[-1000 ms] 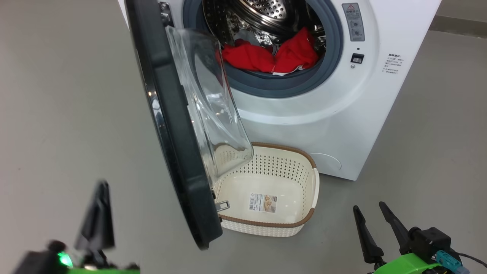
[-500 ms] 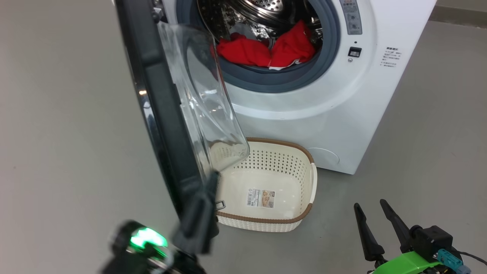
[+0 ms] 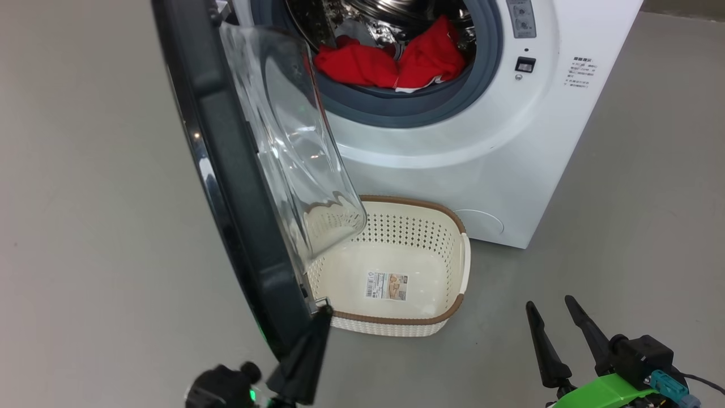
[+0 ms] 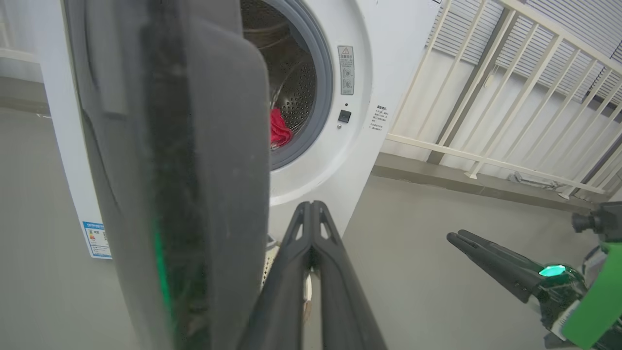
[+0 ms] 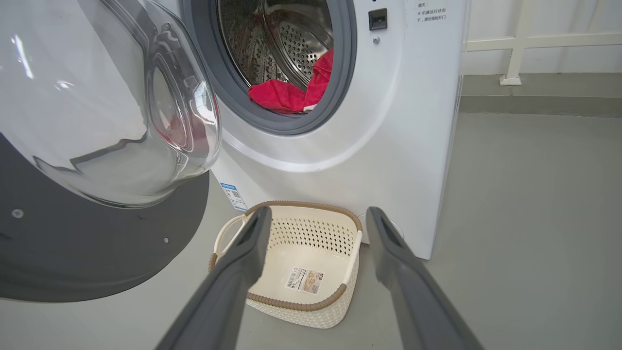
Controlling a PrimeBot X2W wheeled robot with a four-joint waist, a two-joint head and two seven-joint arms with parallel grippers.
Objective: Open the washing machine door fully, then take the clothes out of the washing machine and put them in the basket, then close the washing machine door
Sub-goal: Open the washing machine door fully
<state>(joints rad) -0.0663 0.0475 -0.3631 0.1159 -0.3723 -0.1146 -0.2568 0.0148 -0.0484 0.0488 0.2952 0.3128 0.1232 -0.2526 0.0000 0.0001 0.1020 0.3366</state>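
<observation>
The left claw [image 3: 324, 310] has its two dark fingers pressed together with nothing between them. Its tip is right at the lower edge of the washing machine door [image 3: 226, 170], though from here I can't tell whether it actually touches. The door stands swung out, edge-on, rising above and to the left of that claw, and its clear glass bowl [image 3: 294, 147] bulges toward the washing machine [image 3: 481, 158]. Just past the claw's tip, a little to its right, the basket [image 3: 396, 331] sits on the floor [image 3: 85, 226] at the foot of the machine, with a paper label [image 3: 387, 285] on its bottom. The clothes [image 3: 391, 62], red with a bit of white, lie in the mouth of the drum, well beyond and above the claw. The right claw [image 3: 549, 303] is spread wide and holds nothing. It is well above the floor, with the basket ahead of it and to its left.
</observation>
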